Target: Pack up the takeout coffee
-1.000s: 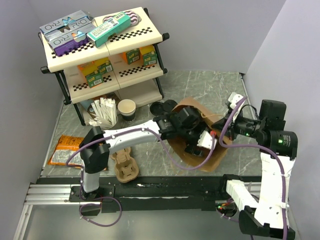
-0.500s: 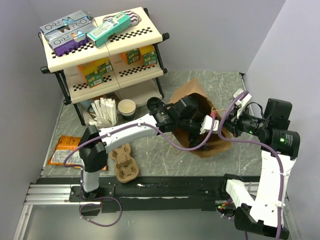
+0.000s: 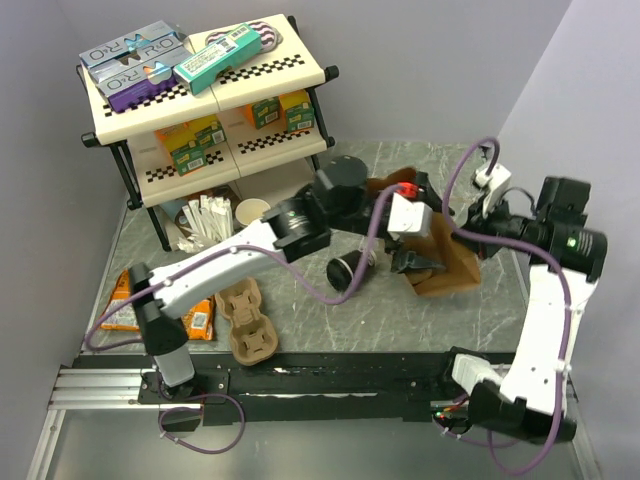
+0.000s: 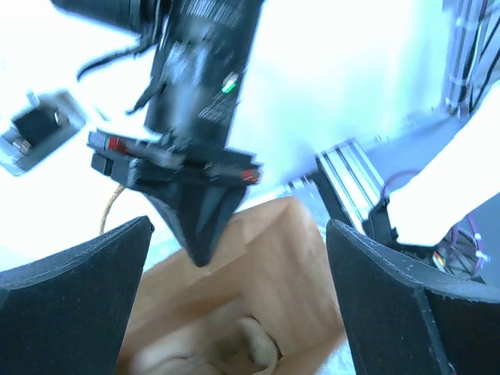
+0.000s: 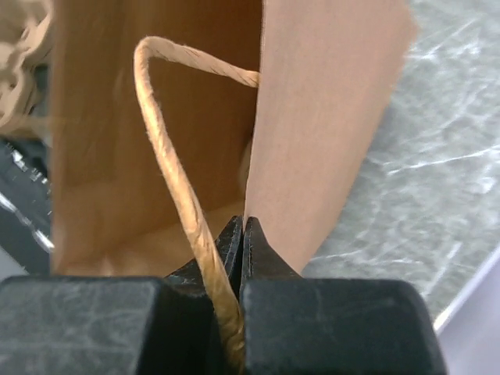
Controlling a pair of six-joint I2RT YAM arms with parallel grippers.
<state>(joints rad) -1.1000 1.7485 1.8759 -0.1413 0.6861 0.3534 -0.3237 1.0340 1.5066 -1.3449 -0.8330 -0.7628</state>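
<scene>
Grey-green marbled desk (image 3: 400, 320), plain lavender-grey walls (image 3: 420, 70) on three sides, shelf rack (image 3: 215, 90) back left. Takeout coffee (image 3: 347, 272) lies tipped on its side on the desk, black lid toward the camera, just beside the brown paper bag (image 3: 445, 265), not in it. Left fingers (image 4: 406, 312) spread wide and empty above the bag mouth. Right fingers (image 5: 254, 254) pinched closed on the bag's rim by its twine handle.
</scene>
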